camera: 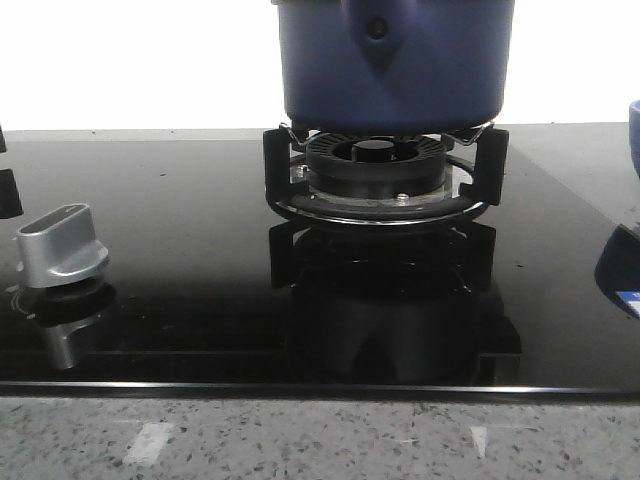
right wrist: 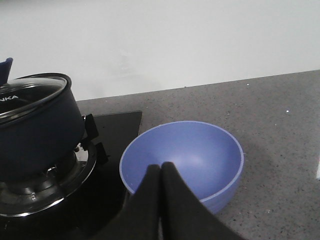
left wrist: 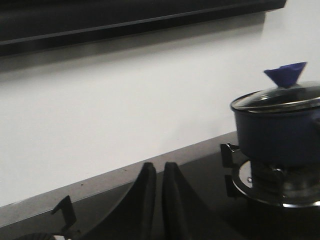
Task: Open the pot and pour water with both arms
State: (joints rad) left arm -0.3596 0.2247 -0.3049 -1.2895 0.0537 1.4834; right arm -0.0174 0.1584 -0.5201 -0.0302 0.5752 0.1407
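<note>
The dark navy pot [camera: 395, 60] stands on the gas burner [camera: 385, 170] at the back centre of the black hob. It also shows in the left wrist view as the pot [left wrist: 280, 132], and a glass lid [left wrist: 280, 98] with a blue knob [left wrist: 286, 75] covers it. My left gripper [left wrist: 159, 167] hangs to the left of the pot, well apart from it. Its fingers are shut to a thin slit with nothing in them. My right gripper [right wrist: 161, 166] is shut and empty, hovering at the near rim of a blue bowl [right wrist: 182, 155], with the pot [right wrist: 35, 135] off to one side.
A silver stove knob [camera: 62, 243] stands on the glass hob [camera: 180, 300] at the front left. The blue bowl [camera: 634, 130] sits on the grey speckled counter to the right of the hob. A white wall closes off the back.
</note>
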